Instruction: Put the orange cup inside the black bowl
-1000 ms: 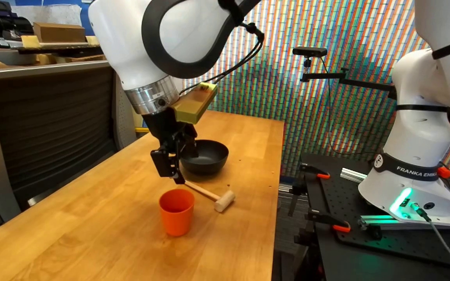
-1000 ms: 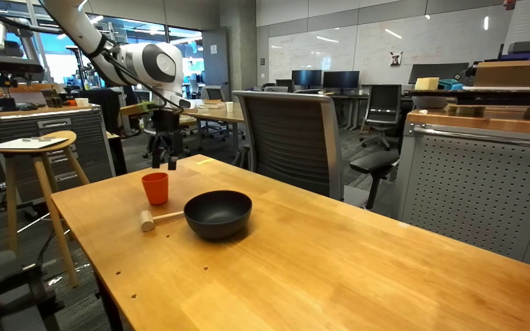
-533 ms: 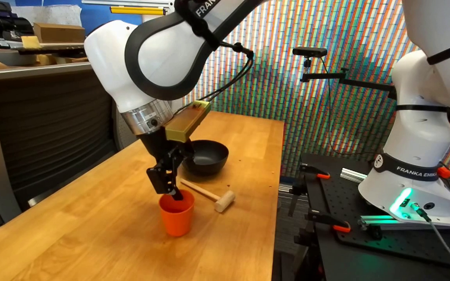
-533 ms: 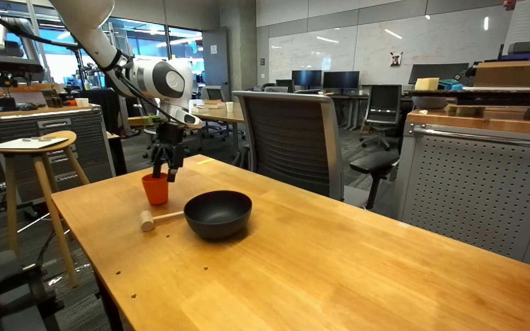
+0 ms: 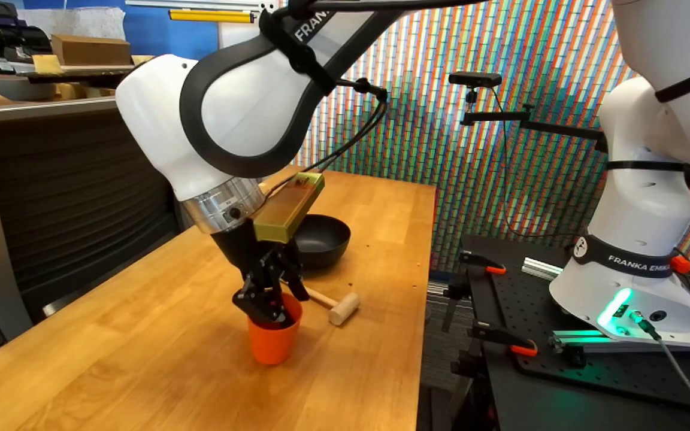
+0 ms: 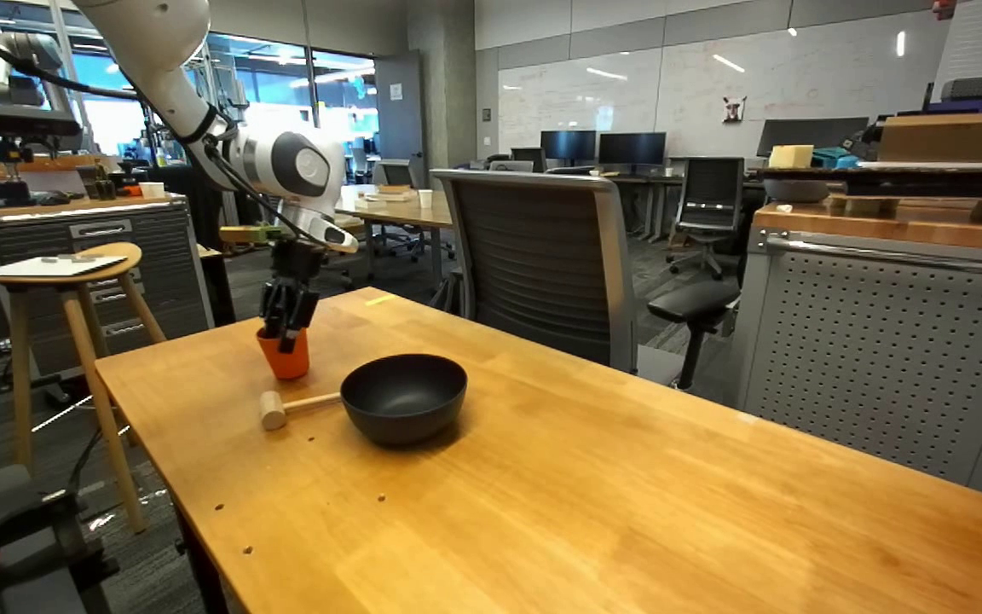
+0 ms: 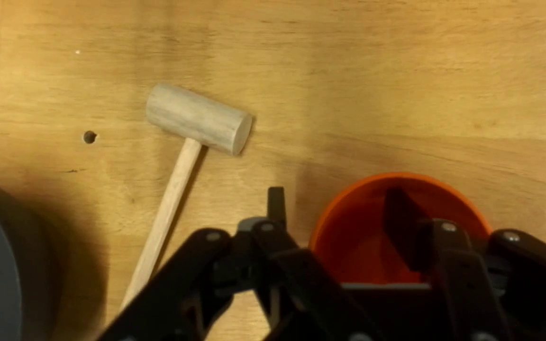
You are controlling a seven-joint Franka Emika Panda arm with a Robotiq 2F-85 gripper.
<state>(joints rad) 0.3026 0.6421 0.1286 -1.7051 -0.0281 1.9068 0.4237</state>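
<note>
While its two fingers [image 7: 405, 232] stand spread apart, the claw [image 7: 337, 201] straddles the rim of the orange cup [image 5: 272, 348], one finger down inside it and the other outside, on the side facing the wooden mallet [image 5: 344, 309]. Whether either finger touches the cup is hard to tell, since the claw covers part of the rim in the wrist view. The cup rests mouth up on the desk [image 5: 153, 335], apart from the black bowl [image 5: 326, 251]. Just beyond it in an exterior view lies the mallet, its handle running between cup and bowl. Farther along the desk sits the bowl, partly hidden there behind the claw. Past the desk rises a patterned backdrop [image 5: 417, 143] of coloured strips
</note>
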